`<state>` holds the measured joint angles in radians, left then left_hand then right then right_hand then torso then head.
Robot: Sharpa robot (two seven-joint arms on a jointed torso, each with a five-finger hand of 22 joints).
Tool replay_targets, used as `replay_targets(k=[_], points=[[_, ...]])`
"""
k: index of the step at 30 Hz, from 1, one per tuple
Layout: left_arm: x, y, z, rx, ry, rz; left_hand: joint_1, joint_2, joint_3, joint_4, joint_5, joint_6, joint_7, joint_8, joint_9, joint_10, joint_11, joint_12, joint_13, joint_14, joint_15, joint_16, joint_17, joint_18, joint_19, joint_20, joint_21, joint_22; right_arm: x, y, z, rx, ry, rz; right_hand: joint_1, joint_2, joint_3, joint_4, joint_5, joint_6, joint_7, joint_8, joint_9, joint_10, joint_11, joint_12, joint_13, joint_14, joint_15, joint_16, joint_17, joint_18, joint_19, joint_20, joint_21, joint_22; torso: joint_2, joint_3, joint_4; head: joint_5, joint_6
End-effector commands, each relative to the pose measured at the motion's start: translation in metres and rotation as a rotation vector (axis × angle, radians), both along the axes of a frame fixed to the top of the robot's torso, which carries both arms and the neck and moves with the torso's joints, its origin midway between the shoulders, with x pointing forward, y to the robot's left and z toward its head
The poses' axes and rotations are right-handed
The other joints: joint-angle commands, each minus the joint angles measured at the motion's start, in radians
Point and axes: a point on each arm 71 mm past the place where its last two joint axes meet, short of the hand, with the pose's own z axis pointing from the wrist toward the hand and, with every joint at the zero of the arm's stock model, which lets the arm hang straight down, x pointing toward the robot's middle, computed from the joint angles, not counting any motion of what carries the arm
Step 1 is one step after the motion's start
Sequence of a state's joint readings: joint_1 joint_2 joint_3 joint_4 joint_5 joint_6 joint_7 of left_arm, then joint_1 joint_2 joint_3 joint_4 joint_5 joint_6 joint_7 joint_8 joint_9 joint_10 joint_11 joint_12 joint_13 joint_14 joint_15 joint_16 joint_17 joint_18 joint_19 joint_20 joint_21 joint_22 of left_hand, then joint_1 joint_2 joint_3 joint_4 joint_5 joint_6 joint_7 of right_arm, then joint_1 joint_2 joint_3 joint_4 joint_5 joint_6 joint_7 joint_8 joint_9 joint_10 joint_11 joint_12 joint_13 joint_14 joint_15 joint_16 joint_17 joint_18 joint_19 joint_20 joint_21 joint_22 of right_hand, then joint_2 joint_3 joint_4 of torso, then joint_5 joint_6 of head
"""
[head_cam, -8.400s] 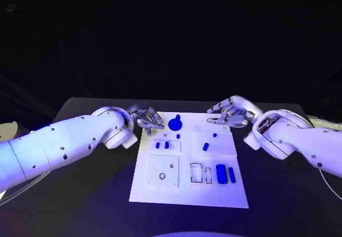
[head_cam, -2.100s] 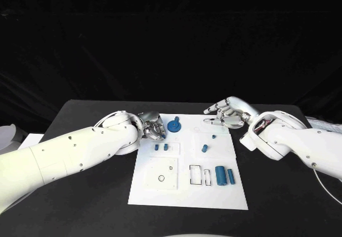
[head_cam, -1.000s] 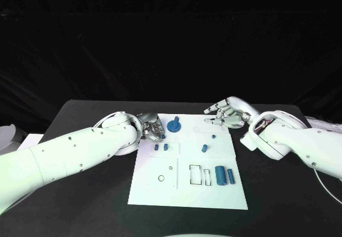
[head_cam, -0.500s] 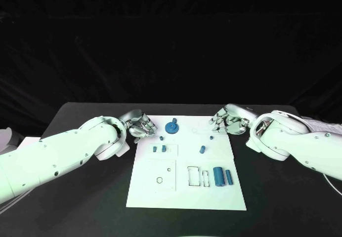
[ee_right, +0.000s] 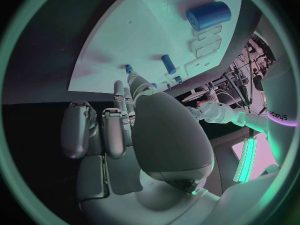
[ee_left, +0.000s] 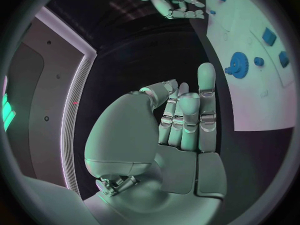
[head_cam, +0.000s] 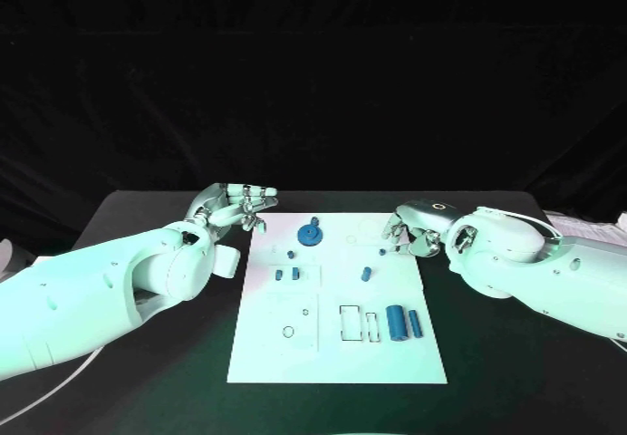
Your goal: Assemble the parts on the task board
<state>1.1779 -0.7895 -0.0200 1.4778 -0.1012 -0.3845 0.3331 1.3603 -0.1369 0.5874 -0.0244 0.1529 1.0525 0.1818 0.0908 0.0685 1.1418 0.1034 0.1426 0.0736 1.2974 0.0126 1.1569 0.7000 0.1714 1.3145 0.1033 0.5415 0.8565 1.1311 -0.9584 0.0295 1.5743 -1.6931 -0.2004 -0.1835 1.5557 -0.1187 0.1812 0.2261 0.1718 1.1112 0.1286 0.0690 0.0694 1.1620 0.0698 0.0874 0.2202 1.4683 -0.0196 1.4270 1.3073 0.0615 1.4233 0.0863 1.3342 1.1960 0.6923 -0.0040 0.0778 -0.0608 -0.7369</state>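
Observation:
The white task board (head_cam: 337, 308) lies mid-table. On it a blue gear (head_cam: 311, 237) stands at the far end. Two small blue pegs (head_cam: 287, 273) and a short peg (head_cam: 367, 271) sit near the middle, and two blue cylinders (head_cam: 404, 323) lie by the right edge. My left hand (head_cam: 239, 207) hovers off the board's far left corner; its fingers (ee_left: 187, 115) are stretched out and hold nothing. My right hand (head_cam: 408, 236) hangs over the far right edge, fingers (ee_right: 115, 122) curled in and empty, tips close to a small peg (ee_right: 129, 69).
Black-outlined slots (head_cam: 355, 323) and a ring mark (head_cam: 290, 331) lie on the board's near half. The black table (head_cam: 157, 362) runs wide on both sides. My forearms flank the board's far half.
The left hand has lifted up and away from the gear toward the far left. The right hand has dropped lower at the board's far right edge. The view itself has shifted slightly.

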Motion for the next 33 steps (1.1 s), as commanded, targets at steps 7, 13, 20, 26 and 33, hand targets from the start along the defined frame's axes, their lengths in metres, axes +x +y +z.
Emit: replay_targets(k=[7,13,20,26,33], points=[[-0.012,0.0,0.005,-0.254,0.05,-0.01,-0.008,0.009,-0.016,-0.001,0.0,0.01,-0.003,0.006,0.002,0.007,-0.001,0.012,0.002,-0.008,-0.002,0.0,-0.006,0.01,-0.008,0.002,-0.007,-0.003,0.002,0.006,-0.006,-0.103,-0.016,0.006,-0.004,-0.014,0.031,0.003,-0.01,0.004,-0.001,-0.003,-0.001,0.006,-0.002,-0.013,-0.036,0.062,0.004,-0.009,0.07,0.02,-0.006,0.001,-0.008,-0.006,0.001,-0.0013,0.0009,-0.007,-0.003],[-0.015,-0.002,0.006,-0.265,0.058,-0.024,-0.01,0.009,-0.019,-0.002,0.0,0.01,-0.004,0.006,0.002,0.007,-0.002,0.015,0.002,-0.009,-0.002,-0.001,-0.008,0.01,-0.009,0.001,-0.007,-0.003,0.003,0.012,-0.011,-0.111,0.004,0.021,-0.003,-0.014,0.068,0.0,-0.028,0.01,-0.004,-0.003,0.0,0.01,-0.005,-0.017,-0.068,0.062,-0.004,-0.011,0.069,0.021,-0.005,-0.004,-0.01,-0.008,0.001,-0.0009,0.0001,-0.004,-0.005],[-0.016,-0.001,0.006,-0.265,0.062,-0.025,-0.011,0.008,-0.022,-0.003,0.0,0.01,-0.004,0.006,0.002,0.006,-0.002,0.016,0.002,-0.01,-0.002,0.0,-0.009,0.01,-0.009,0.001,-0.008,-0.003,0.004,0.018,-0.018,-0.117,0.024,0.032,-0.007,-0.015,0.094,-0.002,-0.039,0.018,-0.007,-0.002,0.001,0.016,-0.007,-0.018,-0.088,0.062,-0.01,-0.013,0.067,0.021,-0.005,-0.01,-0.013,-0.011,0.002,0.0001,-0.0006,-0.001,-0.007],[-0.016,0.0,0.006,-0.263,0.066,-0.024,-0.01,0.008,-0.023,-0.005,0.0,0.01,-0.005,0.007,0.002,0.005,-0.002,0.018,0.002,-0.011,-0.002,0.0,-0.009,0.01,-0.009,0.001,-0.008,-0.004,0.005,0.02,-0.022,-0.123,0.037,0.033,-0.009,-0.014,0.101,-0.003,-0.04,0.02,-0.008,-0.001,0.001,0.018,-0.008,-0.018,-0.094,0.062,-0.011,-0.013,0.068,0.021,-0.004,-0.011,-0.013,-0.01,0.001,0.0001,-0.0007,-0.002,-0.007],[-0.016,0.0,0.006,-0.262,0.071,-0.025,-0.008,0.008,-0.025,-0.007,0.0,0.009,-0.005,0.007,0.001,0.004,-0.003,0.019,0.002,-0.012,-0.003,-0.001,-0.012,0.01,-0.009,0.001,-0.008,-0.004,0.006,0.022,-0.027,-0.139,0.058,0.036,-0.01,-0.009,0.129,-0.012,-0.042,0.035,-0.012,0.002,0.003,0.031,-0.012,-0.015,-0.111,0.063,-0.011,-0.013,0.068,0.02,-0.003,-0.012,-0.014,-0.01,0.001,0.0004,-0.0011,-0.001,-0.01]])
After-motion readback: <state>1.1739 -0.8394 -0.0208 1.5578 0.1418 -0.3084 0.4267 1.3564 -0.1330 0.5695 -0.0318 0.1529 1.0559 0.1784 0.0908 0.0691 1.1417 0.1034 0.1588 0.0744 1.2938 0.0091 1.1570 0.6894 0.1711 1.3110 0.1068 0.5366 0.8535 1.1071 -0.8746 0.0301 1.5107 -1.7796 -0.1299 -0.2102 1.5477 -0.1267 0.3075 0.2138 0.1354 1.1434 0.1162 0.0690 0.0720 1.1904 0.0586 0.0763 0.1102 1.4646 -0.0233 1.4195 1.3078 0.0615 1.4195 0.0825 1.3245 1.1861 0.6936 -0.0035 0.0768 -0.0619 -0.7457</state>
